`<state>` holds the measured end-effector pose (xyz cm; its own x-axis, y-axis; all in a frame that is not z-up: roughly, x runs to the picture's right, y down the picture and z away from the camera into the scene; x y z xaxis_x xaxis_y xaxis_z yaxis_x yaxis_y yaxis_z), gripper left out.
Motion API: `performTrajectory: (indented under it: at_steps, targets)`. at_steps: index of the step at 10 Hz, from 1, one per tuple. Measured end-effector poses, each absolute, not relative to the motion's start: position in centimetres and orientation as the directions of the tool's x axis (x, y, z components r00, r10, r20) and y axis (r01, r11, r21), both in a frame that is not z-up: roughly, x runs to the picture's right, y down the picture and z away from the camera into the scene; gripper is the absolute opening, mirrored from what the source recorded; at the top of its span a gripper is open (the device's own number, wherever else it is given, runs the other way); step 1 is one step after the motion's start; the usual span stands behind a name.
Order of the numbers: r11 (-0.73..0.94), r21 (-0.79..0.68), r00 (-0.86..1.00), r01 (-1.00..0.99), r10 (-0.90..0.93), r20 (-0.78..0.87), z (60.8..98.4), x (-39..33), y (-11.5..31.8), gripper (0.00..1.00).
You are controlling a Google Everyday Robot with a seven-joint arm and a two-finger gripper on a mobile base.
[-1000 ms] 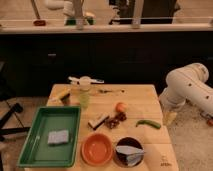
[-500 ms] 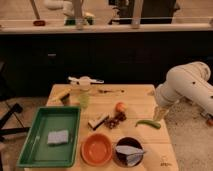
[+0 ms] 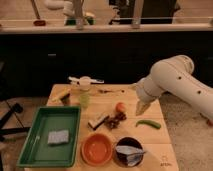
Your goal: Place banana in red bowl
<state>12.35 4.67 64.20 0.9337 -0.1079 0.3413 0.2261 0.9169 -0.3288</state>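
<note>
Yellow banana [image 3: 61,95] lies across the table [image 3: 156,141] from the open hand [image 3: 142,108].

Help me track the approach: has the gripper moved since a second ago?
Yes. The gripper has moved left, from near the right edge of the table to over its top, well above the green pod.

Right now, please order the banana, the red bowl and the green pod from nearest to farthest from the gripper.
The gripper hangs over the table's right side.
1. Green pod, well below it.
2. Red bowl, front middle.
3. Banana, far left edge.
</note>
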Motion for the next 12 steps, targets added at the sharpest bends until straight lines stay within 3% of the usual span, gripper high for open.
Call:
performTrajectory:
  at_steps: [6, 12]
  targets:
    - [0.884, -0.233, 0.855, 0.405, -0.276, 0.44, 63.9, 3.0, 1.9, 0.8]
    - [0.885, -0.232, 0.856, 0.404, -0.276, 0.438, 64.0, 3.0, 1.8, 0.8]
